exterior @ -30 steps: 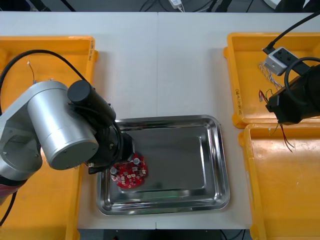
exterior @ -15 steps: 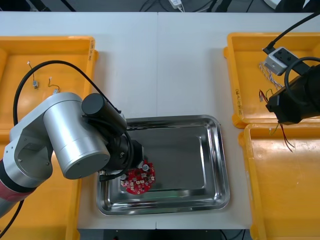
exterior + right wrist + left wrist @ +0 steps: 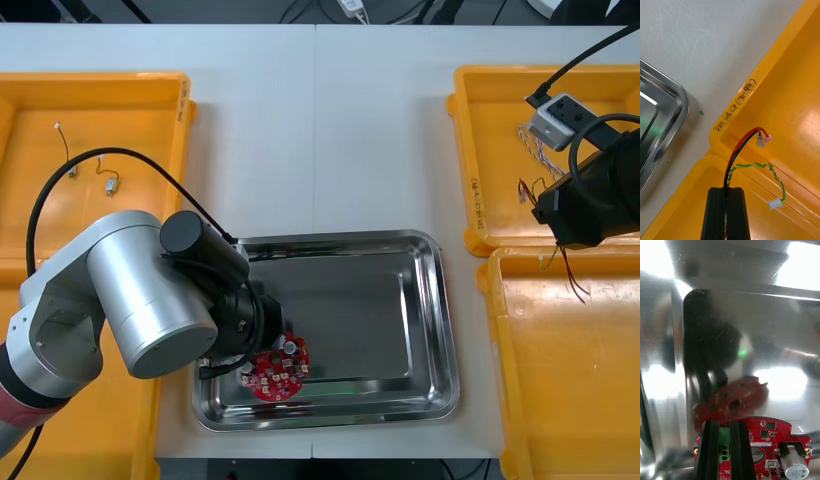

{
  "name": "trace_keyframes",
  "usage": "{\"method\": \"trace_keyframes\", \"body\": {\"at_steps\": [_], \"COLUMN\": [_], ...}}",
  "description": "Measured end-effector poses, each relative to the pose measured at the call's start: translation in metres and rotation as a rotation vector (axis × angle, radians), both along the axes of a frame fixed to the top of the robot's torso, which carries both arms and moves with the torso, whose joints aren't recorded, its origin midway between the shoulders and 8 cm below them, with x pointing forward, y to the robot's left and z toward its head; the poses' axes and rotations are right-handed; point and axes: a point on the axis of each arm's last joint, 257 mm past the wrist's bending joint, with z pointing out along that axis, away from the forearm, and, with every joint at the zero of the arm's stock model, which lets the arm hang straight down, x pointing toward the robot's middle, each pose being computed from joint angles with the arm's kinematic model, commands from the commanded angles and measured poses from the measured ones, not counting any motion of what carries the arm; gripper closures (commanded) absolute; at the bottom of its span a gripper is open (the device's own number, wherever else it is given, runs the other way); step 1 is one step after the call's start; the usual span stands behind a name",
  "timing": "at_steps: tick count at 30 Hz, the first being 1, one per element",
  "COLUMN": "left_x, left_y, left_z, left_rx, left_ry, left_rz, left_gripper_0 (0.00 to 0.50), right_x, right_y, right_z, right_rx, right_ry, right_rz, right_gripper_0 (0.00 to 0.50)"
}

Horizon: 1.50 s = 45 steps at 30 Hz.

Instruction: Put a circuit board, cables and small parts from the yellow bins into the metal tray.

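Note:
My left arm reaches over the left part of the metal tray. Its gripper is shut on a round red circuit board, the fingers clamped on the green block at its edge. The board hangs just above the shiny tray floor, near the front left corner, and the floor mirrors it. My right arm is held over the seam between the two right yellow bins. Its gripper is shut on cables: a red-and-black one and a twisted green-yellow one, the latter ending in a white plug.
The left far bin holds small metal parts on thin wires. Pale twisted cables lie in the right far bin. The right near bin is in front of it. The tray's corner lies beside the bins.
My left arm has carried the board a little right and towards the tray's front, lower over the floor, uncovering small parts in the left far bin. The right arm has not moved.

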Motion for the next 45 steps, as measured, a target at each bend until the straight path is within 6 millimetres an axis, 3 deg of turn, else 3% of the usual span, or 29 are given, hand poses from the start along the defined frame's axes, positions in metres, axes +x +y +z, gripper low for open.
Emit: {"method": "trace_keyframes", "body": {"at_steps": [20, 21, 22, 23, 45], "left_x": [0.007, 0.008, 0.008, 0.008, 0.007], "left_y": [0.001, 0.001, 0.001, 0.001, -0.005], "left_z": [-0.012, -0.012, -0.012, -0.012, -0.009], "left_rx": [-0.019, -0.019, -0.019, -0.02, -0.039], "left_ry": [0.001, 0.001, 0.001, 0.001, -0.002], "left_rz": [0.032, 0.032, 0.032, 0.032, 0.022], "left_gripper_0": [0.494, 0.38, 0.139, 0.002, 0.0], "right_x": [0.0, 0.0, 0.0, 0.0, 0.0], "right_y": [0.0, 0.0, 0.0, 0.0, 0.0], "right_z": [0.0, 0.0, 0.0, 0.0, 0.0], "right_rx": [0.0, 0.0, 0.0, 0.0, -0.001], "right_ry": [0.0, 0.0, 0.0, 0.0, -0.001], "right_rz": [0.0, 0.0, 0.0, 0.0, -0.001], "right_gripper_0": [0.5, 0.5, 0.5, 0.5, 0.5]}}
